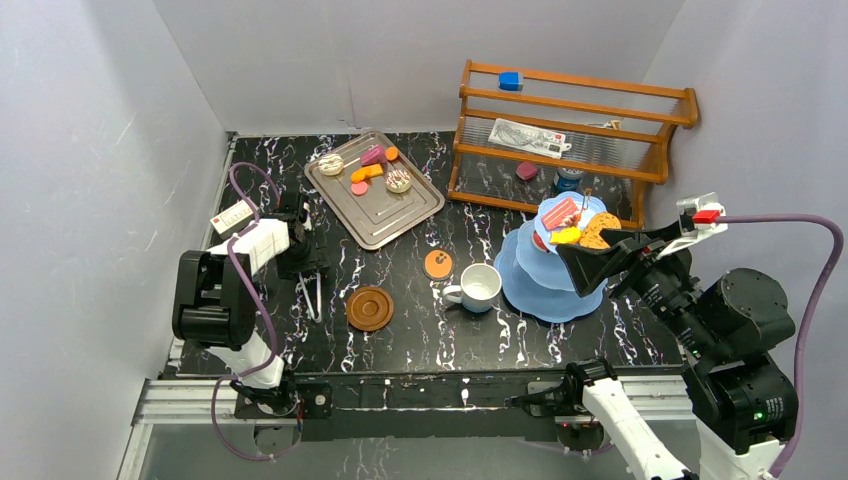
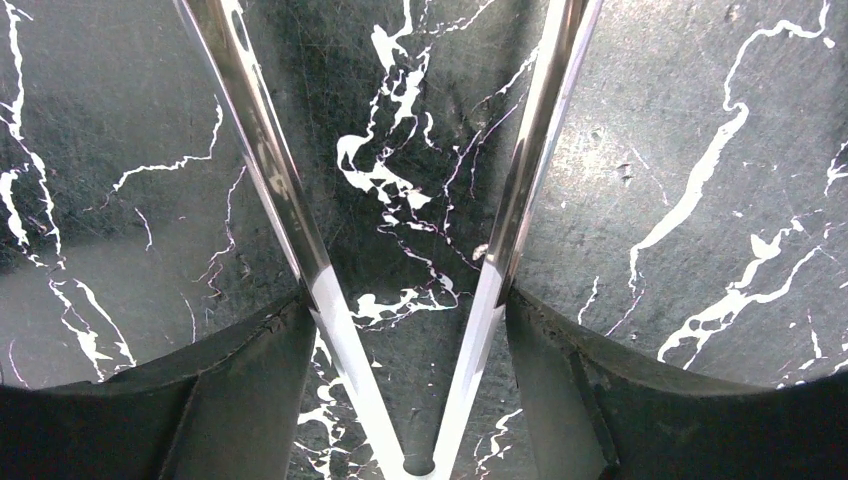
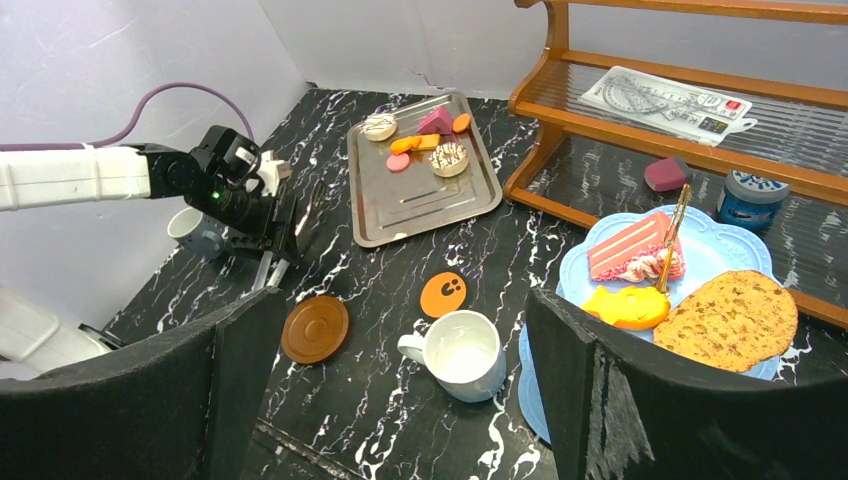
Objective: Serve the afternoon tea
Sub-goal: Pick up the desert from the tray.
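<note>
My left gripper is low over the table at the left. Its fingers press the outer sides of the metal tongs, whose arms are spread wide. My right gripper hangs open and empty beside the light-blue stand. The stand's top tier holds a pink cake slice, an orange cake and a cookie. A brown saucer lies left of the mug. A grey mug stands behind the left arm.
A silver tray at the back holds donuts and several other pastries. An orange disc lies by the white mug. A wooden rack stands at the back right with small items on it. Walls close in on both sides.
</note>
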Robot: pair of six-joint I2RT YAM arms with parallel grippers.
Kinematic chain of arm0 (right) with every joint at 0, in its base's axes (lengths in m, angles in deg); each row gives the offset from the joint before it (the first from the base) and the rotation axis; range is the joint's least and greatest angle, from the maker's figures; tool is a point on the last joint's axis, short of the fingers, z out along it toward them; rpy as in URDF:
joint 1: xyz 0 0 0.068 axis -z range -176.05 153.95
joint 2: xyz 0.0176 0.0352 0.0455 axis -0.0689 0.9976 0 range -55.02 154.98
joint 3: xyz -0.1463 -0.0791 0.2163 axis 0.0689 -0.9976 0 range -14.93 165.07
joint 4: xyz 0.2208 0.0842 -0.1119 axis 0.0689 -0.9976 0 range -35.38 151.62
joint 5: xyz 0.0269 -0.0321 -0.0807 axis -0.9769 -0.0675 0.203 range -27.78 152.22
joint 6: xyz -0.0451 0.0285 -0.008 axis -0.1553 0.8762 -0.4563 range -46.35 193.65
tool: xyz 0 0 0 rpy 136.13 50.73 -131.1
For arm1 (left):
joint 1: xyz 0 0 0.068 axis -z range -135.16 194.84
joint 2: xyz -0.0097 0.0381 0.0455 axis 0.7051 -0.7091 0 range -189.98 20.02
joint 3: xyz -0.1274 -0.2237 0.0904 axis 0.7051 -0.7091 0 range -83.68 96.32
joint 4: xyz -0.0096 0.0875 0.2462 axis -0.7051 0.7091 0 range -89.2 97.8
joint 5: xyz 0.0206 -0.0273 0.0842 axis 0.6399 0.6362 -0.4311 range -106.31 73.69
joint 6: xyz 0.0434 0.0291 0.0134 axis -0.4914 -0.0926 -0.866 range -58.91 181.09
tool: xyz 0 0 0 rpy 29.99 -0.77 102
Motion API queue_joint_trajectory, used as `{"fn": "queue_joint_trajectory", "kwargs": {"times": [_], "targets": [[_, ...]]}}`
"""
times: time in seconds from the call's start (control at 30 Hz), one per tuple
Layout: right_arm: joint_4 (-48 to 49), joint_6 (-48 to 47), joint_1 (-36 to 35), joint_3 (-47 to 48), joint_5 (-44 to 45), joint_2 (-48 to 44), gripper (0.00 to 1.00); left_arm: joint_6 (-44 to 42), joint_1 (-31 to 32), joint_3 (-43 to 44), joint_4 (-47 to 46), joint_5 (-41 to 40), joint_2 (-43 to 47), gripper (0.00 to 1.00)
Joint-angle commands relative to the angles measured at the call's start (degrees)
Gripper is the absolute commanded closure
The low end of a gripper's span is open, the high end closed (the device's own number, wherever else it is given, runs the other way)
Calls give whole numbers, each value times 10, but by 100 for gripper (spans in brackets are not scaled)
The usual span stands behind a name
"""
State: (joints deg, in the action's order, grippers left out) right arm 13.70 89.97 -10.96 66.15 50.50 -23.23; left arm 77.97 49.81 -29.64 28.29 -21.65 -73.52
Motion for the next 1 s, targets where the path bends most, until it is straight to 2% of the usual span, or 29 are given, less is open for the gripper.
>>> {"fn": "queue_joint_trajectory", "kwargs": {"times": [0.0,0.23,0.6,0.97], "targets": [[25,-3,0,11,-1,1,1,-3,-2,-9,26,-3,12,34],[23,-1,0,14,-3,3,1,-5,-2,-2,21,-9,-13,38],[24,-1,0,18,-1,7,1,-3,-2,17,43,-25,3,52],[21,6,0,16,-1,1,1,-34,-2,142,169,-39,91,61]]}}
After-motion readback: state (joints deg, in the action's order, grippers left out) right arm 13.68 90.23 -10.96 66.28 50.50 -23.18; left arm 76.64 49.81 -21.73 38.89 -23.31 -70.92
